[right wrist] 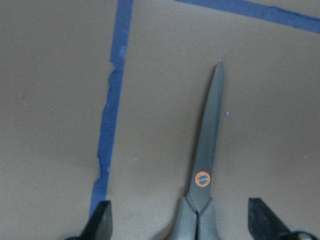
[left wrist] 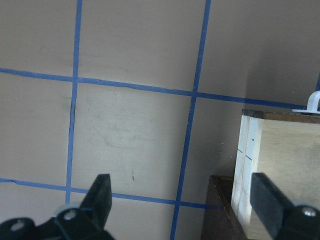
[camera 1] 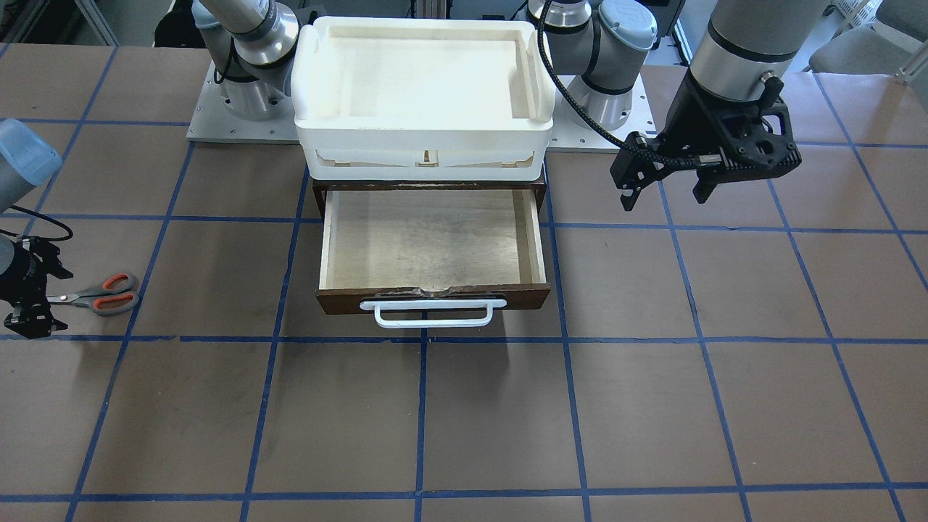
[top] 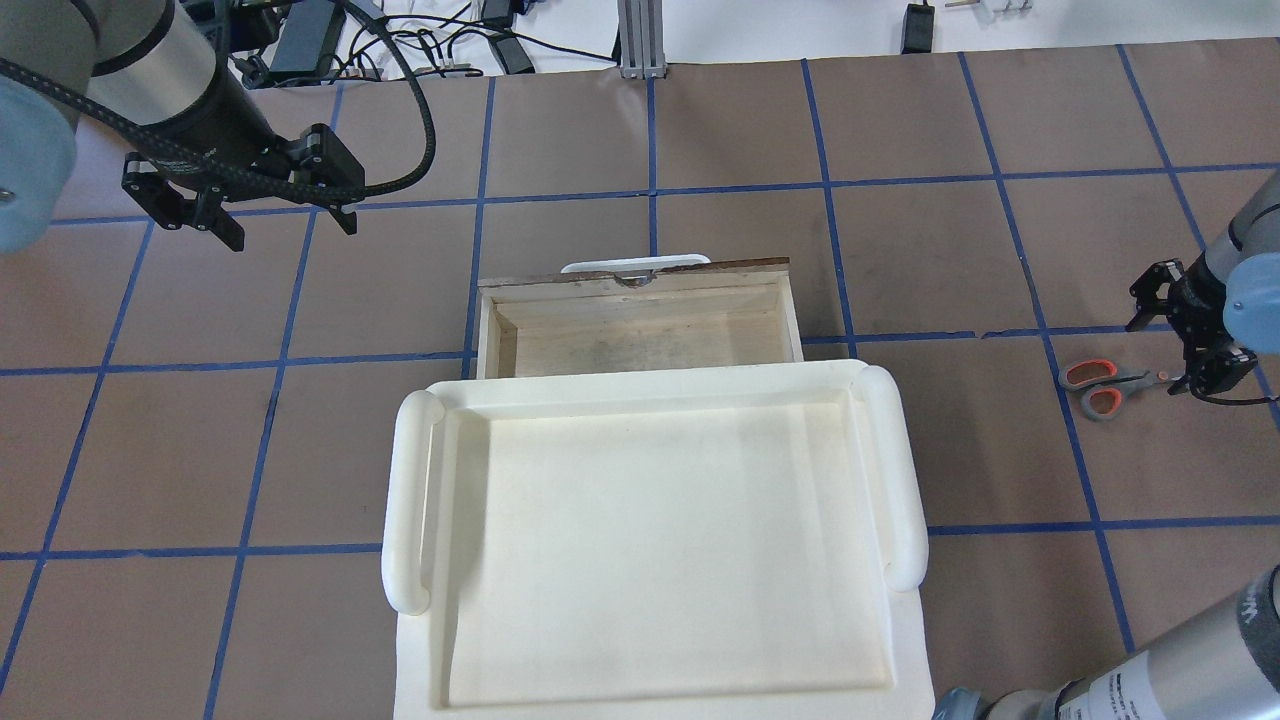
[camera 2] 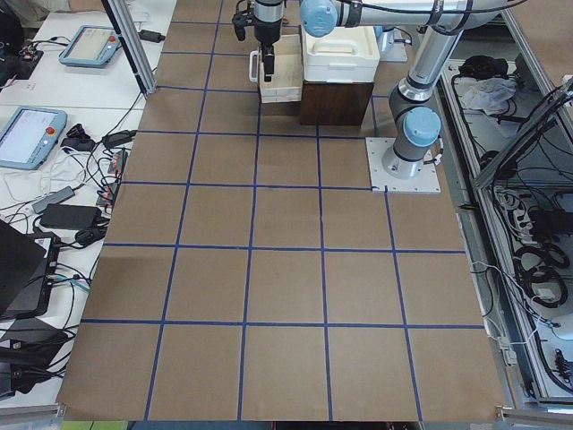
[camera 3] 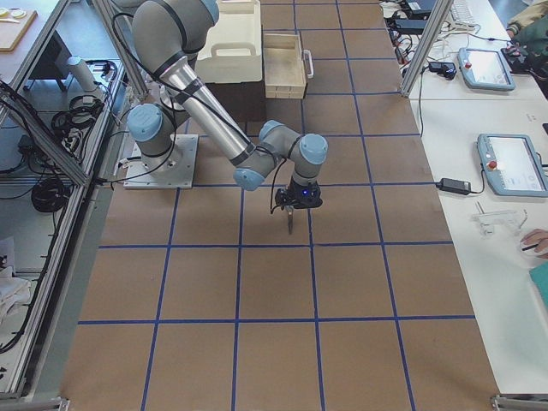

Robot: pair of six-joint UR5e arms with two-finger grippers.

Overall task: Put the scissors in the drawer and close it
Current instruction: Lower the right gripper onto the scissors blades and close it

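The scissors [camera 1: 98, 293] lie flat on the brown table far to the robot's right, with grey handles and orange-red loops; they also show in the overhead view [top: 1100, 385]. My right gripper [camera 1: 42, 297] is open and hangs low over their blades. In the right wrist view the blades [right wrist: 207, 160] lie between the two fingertips [right wrist: 100, 222], and I cannot tell if they touch. The drawer [camera 1: 435, 299] stands pulled open with a pale, bare interior and a white bar handle [camera 1: 433, 313]. My left gripper [camera 1: 665, 199] is open and empty, raised beside the drawer.
A white plastic tray [camera 1: 420, 138] sits on top of the dark cabinet above the drawer [top: 640, 290]. Blue tape lines grid the brown table. The left wrist view shows the drawer's corner [left wrist: 250, 150] at its right.
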